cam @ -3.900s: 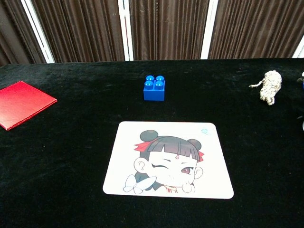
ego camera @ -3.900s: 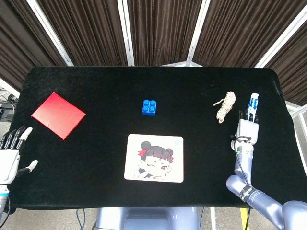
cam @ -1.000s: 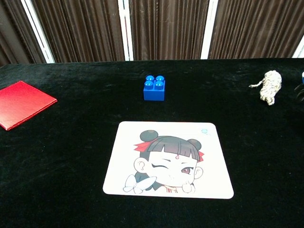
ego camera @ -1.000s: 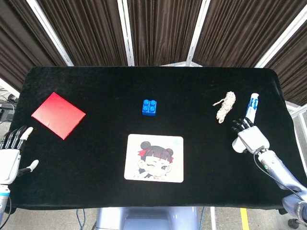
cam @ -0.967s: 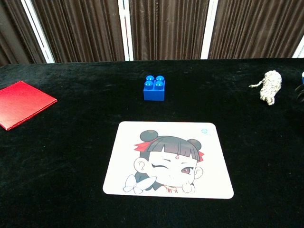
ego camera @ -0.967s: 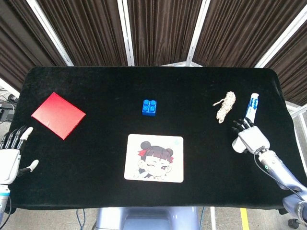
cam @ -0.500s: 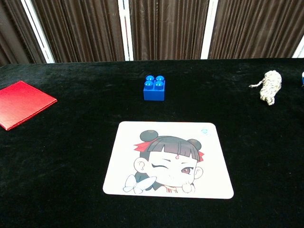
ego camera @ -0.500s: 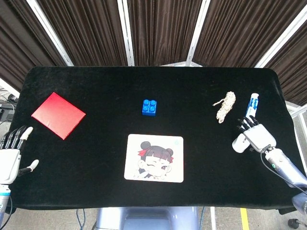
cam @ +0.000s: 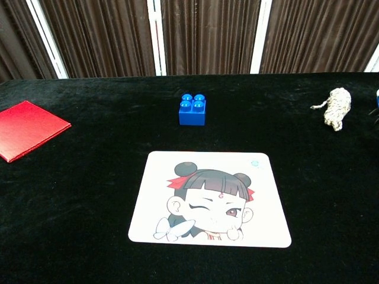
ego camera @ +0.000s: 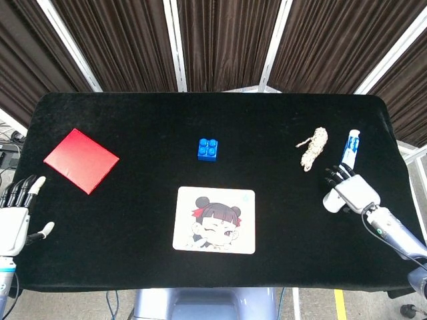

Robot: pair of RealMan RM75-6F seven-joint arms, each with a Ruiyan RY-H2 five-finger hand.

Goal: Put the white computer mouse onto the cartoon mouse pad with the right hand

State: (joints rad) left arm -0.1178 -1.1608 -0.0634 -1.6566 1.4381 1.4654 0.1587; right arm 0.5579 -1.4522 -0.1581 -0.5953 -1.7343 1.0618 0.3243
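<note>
The cartoon mouse pad (ego camera: pixel 214 220) lies flat near the surface's (ego camera: pixel 133 200) front edge, with bare black cloth all around it. Dark curtains hang behind. I cannot make out a white computer mouse for certain. A whitish twine bundle (ego camera: pixel 312 148) lies just beyond the right hand (ego camera: pixel 350 193), whose fingers are apart and hold nothing. The left hand (ego camera: pixel 17 213) is spread and empty at the left edge.
</note>
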